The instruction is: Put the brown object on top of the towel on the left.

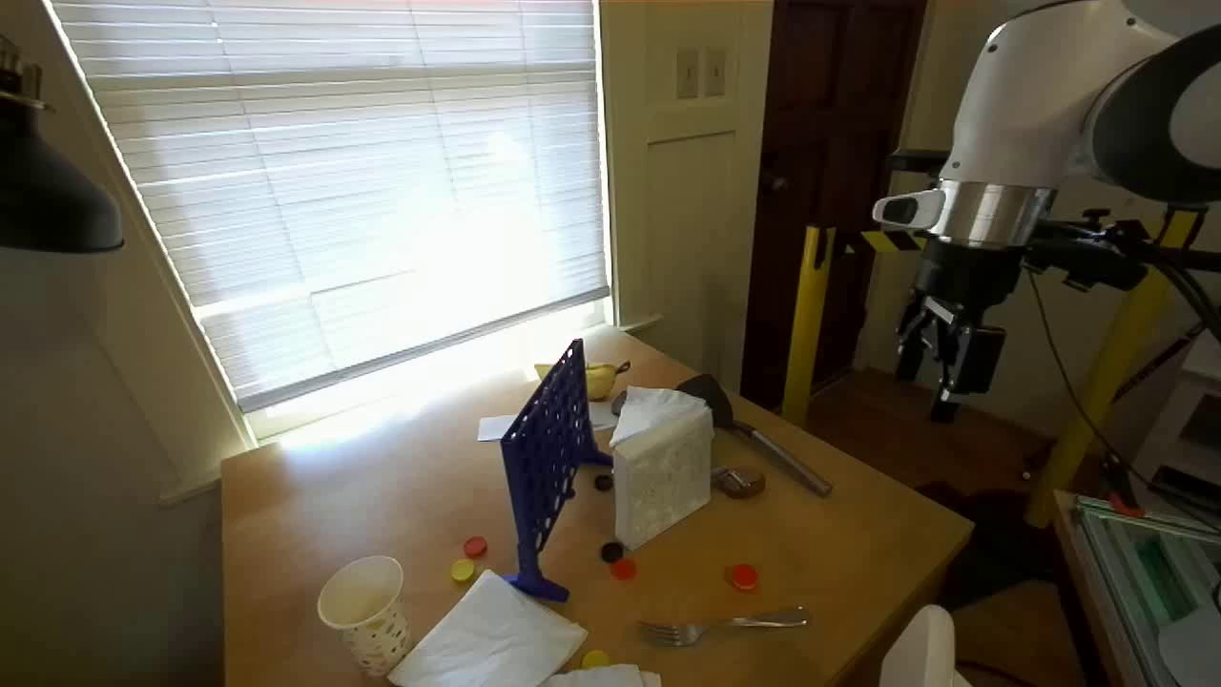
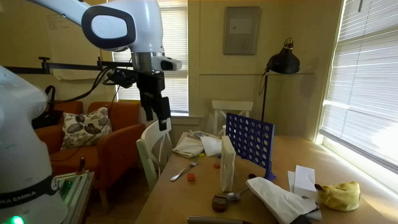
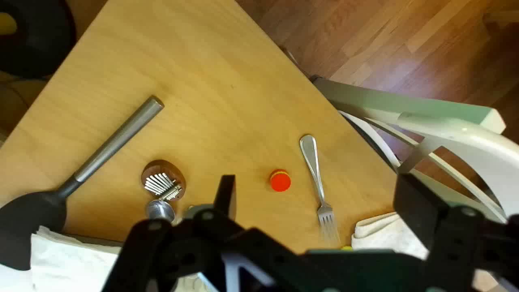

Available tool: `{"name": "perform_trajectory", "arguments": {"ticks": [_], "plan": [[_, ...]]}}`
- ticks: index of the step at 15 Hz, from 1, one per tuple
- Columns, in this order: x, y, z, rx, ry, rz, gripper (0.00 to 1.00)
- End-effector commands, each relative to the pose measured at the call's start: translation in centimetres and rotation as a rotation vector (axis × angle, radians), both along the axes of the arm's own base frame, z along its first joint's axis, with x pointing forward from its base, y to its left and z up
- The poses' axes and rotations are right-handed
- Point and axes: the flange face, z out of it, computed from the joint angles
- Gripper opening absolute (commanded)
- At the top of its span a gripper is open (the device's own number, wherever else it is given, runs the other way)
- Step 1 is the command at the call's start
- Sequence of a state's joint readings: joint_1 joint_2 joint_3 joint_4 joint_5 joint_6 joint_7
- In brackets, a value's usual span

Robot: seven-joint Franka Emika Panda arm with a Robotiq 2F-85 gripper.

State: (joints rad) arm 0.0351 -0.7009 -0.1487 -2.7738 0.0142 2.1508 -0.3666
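The brown object is a small rounded wooden piece with metal tines, lying on the table. It also shows in an exterior view and at the left of the wrist view. A metal spoon head touches or overlaps it. A folded white towel lies at the table's far left edge in an exterior view; part of it seems to show in the wrist view. My gripper is open and empty, high above the table's edge; it shows in both exterior views.
A fork and a red disc stack lie on the table. A white block, a blue upright grid, a spatula and another white cloth stand or lie near the brown object. A white chair adjoins the edge.
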Motion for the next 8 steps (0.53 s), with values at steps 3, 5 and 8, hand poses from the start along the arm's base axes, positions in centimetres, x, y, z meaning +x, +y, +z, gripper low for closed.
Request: {"name": "perform_trajectory", "arguments": {"ticks": [3, 5, 8], "plan": [[0.0, 0.0, -0.1, 0.0, 0.005, 0.0, 1.0], [0.0, 0.0, -0.1, 0.0, 0.006, 0.0, 1.0], [0.6, -2.9, -0.1, -0.074, 0.027, -0.002, 1.0]]}}
